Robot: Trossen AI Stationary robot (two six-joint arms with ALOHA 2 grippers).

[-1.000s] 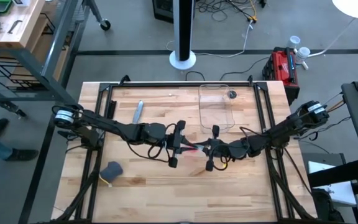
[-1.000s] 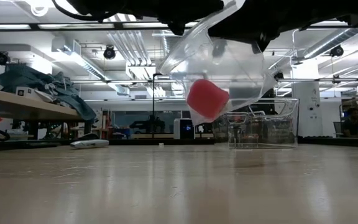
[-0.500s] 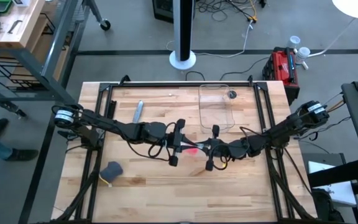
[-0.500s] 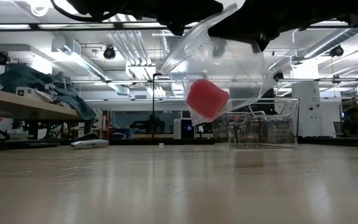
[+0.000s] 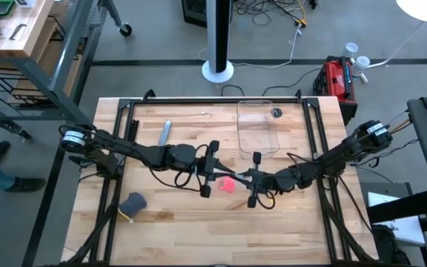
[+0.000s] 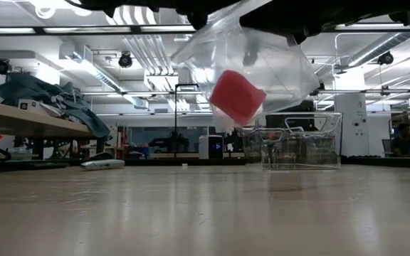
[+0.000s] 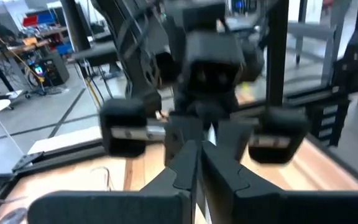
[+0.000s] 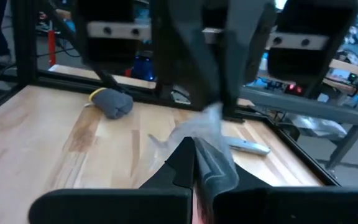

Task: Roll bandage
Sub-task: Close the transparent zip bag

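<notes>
at far left of the table (image 5: 161,215), lay a grey lump (image 5: 133,202), then a grey tool (image 5: 164,133) further back, both well apart from the work

at centre, hung a clear bag (image 6: 251,67) in the air between both arms, well above the table. left gripper (image 5: 212,169) shut but empty, fingers (image 7: 188,171) pressed together; right gripper (image 5: 251,179) clamped shut on the bag's edge, film bunched at its tips in the right wrist view

inside the bag, sat the bandage (image 6: 237,96) as a compact pink roll, tilted. judged: rolling looked done and the roll bagged; left seemed only sealing or setting down

at right rear, stood a clear bin (image 5: 256,126)

no readable writing or brand anywhere
</notes>
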